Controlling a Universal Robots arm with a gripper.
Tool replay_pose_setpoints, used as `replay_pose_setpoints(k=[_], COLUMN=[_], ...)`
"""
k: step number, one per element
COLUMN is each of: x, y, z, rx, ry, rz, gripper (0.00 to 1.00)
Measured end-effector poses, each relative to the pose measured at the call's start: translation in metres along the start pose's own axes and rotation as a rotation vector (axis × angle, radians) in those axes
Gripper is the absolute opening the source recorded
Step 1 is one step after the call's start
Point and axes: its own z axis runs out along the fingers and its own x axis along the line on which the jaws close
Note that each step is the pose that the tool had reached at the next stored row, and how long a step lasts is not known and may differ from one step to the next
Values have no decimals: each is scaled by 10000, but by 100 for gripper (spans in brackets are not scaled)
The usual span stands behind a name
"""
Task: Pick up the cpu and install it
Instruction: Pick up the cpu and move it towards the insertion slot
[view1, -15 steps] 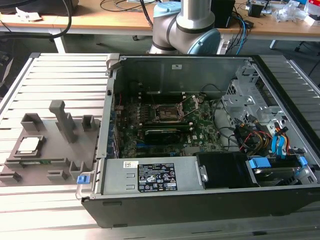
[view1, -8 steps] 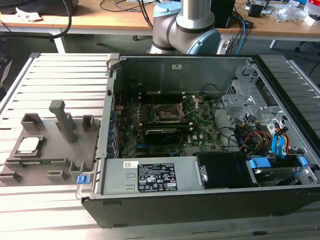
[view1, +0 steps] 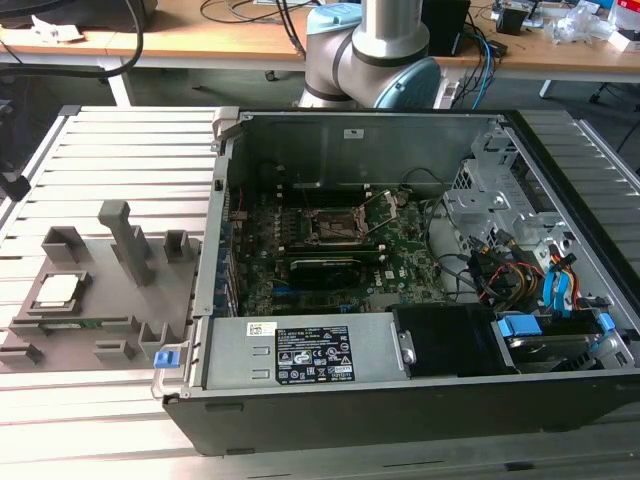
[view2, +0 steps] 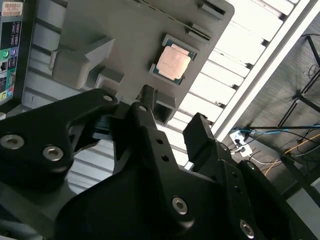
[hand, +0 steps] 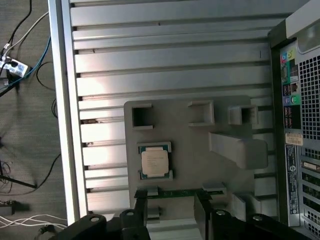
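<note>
"Where was the cpu at the time of inspection?"

"The cpu (view1: 58, 291) lay flat, metal top upward, in a square pocket of the grey fixture plate (view1: 112, 300). That plate sat on the slatted metal surface (view1: 120, 140), to the exterior view's left of the open computer case (view1: 400, 405). It had not been lifted."

"And the socket?"

"The socket (view1: 335, 227) sat on the board inside the case, well apart from the cpu, with the case wall between the two."

"State of the gripper?"

"The gripper (hand: 171, 214) was held over the near edge of the fixture plate. The jaws were released, and the gap between them held nothing. Both wrist views agreed on that."

"How did the cpu lie from the jaws?"

"Ahead of them, across a stretch of bare plate. It was near but clearly apart, with no contact. In the second wrist view it sat roughly in line with the gap. In the first wrist view it looked set slightly toward one jaw, so I judged the alignment close but not exact."

"Any long axis to note?"

"None. The cpu was square. Its edges ran parallel with the pocket and, as far as I could judge, roughly square to the line between the jaws. There was one arm only, so nearness was not in question."
</note>
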Motion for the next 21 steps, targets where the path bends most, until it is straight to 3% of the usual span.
replay_pose_setpoints(k=[3, 4, 6, 12, 21], x=[0, 0, 0, 0, 4], y=[0, 0, 0, 1, 4], z=[1, 1, 0, 9, 153], rx=[15, 20, 35, 53, 53], ry=[-1, -2, -2, -3, -3], rz=[-1, -1, -1, -1, -1], gripper=[65, 65, 84, 84, 84])
